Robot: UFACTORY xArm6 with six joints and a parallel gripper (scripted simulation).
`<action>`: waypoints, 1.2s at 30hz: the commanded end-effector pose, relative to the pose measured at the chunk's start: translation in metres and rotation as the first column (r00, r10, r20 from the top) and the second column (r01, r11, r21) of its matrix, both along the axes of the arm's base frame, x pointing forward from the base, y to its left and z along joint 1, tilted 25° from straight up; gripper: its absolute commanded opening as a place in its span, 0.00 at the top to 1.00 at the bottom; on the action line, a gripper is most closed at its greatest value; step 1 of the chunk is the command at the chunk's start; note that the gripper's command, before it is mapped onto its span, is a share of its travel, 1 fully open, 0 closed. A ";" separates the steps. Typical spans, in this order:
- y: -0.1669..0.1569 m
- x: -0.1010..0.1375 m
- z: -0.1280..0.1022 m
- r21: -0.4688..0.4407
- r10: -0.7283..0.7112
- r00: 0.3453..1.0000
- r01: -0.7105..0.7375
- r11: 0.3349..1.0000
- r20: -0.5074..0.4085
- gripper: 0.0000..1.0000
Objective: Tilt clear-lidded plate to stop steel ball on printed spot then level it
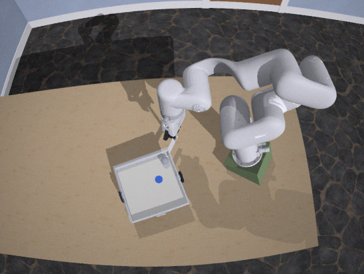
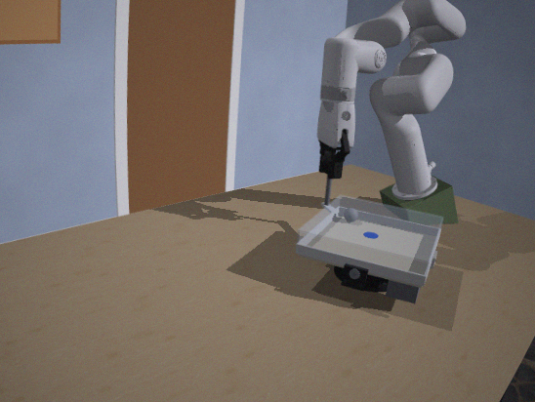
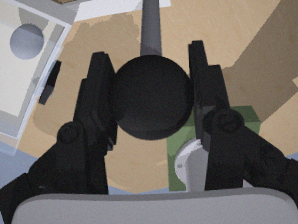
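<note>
The square clear-lidded plate (image 1: 151, 184) sits on a dark pivot base (image 2: 363, 279) on the table. A blue printed spot (image 1: 159, 179) lies right of its middle. The steel ball (image 1: 164, 160) is rolling out of the plate's far corner near the handle, apart from the spot; it also shows in the exterior view (image 2: 351, 214) and the wrist view (image 3: 27, 40). A thin handle rod (image 2: 328, 193) rises from that corner and ends in a dark round knob (image 3: 150, 96). My gripper (image 3: 151, 65) is shut on the knob, above the corner. The plate looks slightly tilted.
The arm's green base block (image 1: 252, 163) stands to the right of the plate. The table's curved edge runs along the front and right.
</note>
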State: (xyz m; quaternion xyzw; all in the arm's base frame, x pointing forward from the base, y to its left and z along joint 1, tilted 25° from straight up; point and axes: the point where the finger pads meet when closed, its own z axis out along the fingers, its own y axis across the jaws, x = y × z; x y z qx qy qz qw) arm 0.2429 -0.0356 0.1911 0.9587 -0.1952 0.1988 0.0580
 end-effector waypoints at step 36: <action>0.002 -0.003 0.001 0.001 0.002 1.000 -0.002 1.000 0.014 1.00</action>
